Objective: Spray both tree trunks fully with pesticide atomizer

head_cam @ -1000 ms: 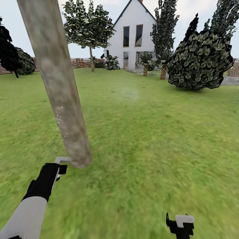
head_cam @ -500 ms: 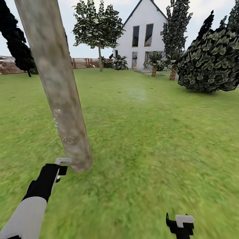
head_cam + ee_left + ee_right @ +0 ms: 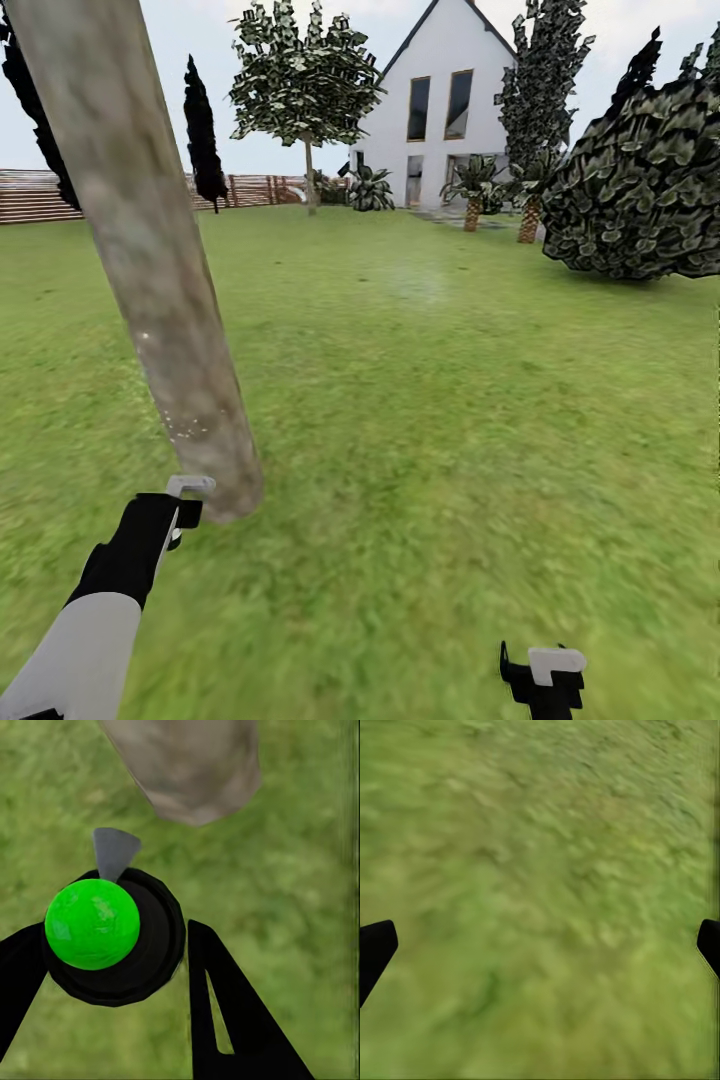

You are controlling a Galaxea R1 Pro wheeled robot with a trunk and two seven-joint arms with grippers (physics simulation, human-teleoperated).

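In the head view a thick, mottled grey-brown tree trunk (image 3: 150, 260) leans up to the left from the grass lawn (image 3: 450, 420) of the garden. Tiny white specks of pesticide (image 3: 185, 428) dot its lower part. My left gripper (image 3: 178, 508) sits just beside the trunk's base, shut on the pesticide atomizer (image 3: 112, 945). The atomizer is a black round body with a bright green top and a grey nozzle (image 3: 114, 851) that points at the trunk base (image 3: 187, 765). My right gripper (image 3: 545, 672) hangs low over bare grass, its fingertips (image 3: 375, 949) wide apart and open.
A big dark bush (image 3: 640, 180) stands at the right. At the back are a white house (image 3: 440, 100), a leafy thin-stemmed tree (image 3: 305, 80), a narrow black tree (image 3: 200, 130) and the brown slat fence (image 3: 40, 195). Open lawn lies ahead and to the right.
The whole picture has shifted right, so the camera has turned left. The trunk now stands a little further left in view. Both arms keep their places in the picture.
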